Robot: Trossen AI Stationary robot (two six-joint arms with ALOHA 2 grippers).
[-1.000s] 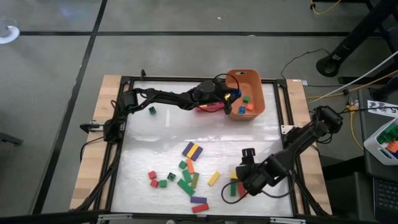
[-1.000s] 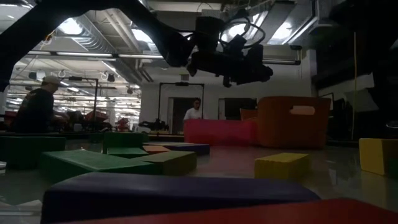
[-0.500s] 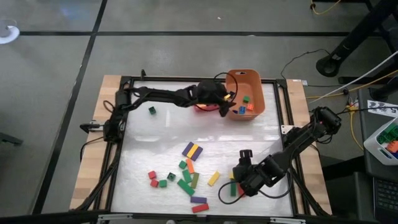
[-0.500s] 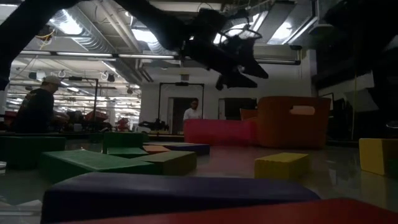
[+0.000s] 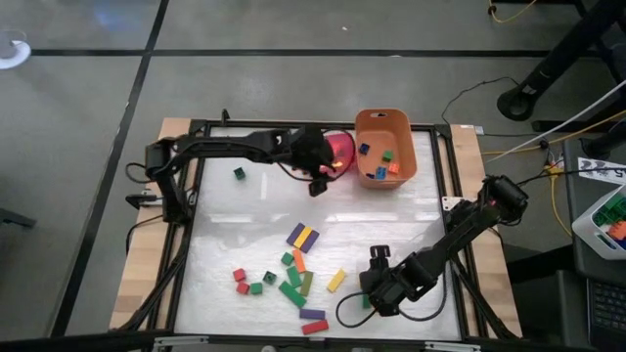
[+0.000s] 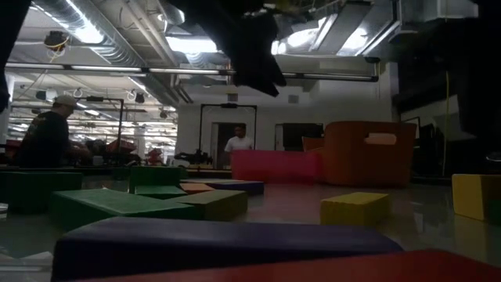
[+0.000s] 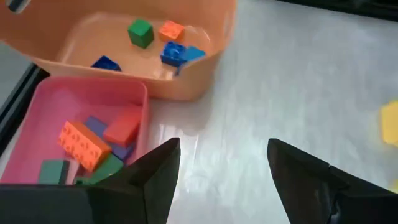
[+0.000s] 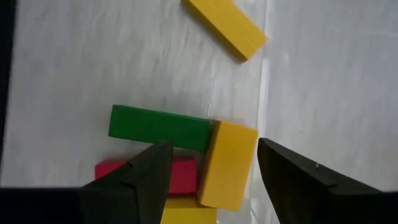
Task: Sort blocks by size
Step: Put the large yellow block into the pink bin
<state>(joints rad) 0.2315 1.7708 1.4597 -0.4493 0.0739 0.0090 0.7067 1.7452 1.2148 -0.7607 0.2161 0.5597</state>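
Loose blocks (image 5: 293, 279) lie on the white table's near half, and one green cube (image 5: 239, 173) sits far left. The orange tub (image 5: 384, 122) holds small cubes (image 7: 141, 32). The pink tray (image 7: 93, 93) beside it holds longer bars (image 7: 81, 144). My left gripper (image 5: 318, 181) hangs open over the table just near of the tray, with nothing between its fingers (image 7: 155, 171). My right gripper (image 5: 376, 295) stands open, pointing down over a yellow bar (image 8: 227, 163) that lies against a green bar (image 8: 160, 127) and a red bar (image 8: 183, 173).
A black frame (image 5: 186, 235) rims the table. Another yellow bar (image 8: 224, 25) lies beyond the right gripper. Two purple bars with a yellow one between them lie mid-table. Bare white table stretches between the tub and the near blocks. People (image 6: 47, 133) stand in the room behind.
My left gripper has drawn back from over the orange tub toward the table's left and near side. It has tipped its fingers up. A blue cube shows in the tub where it was. My right gripper has sunk toward the yellow, green and red bars.
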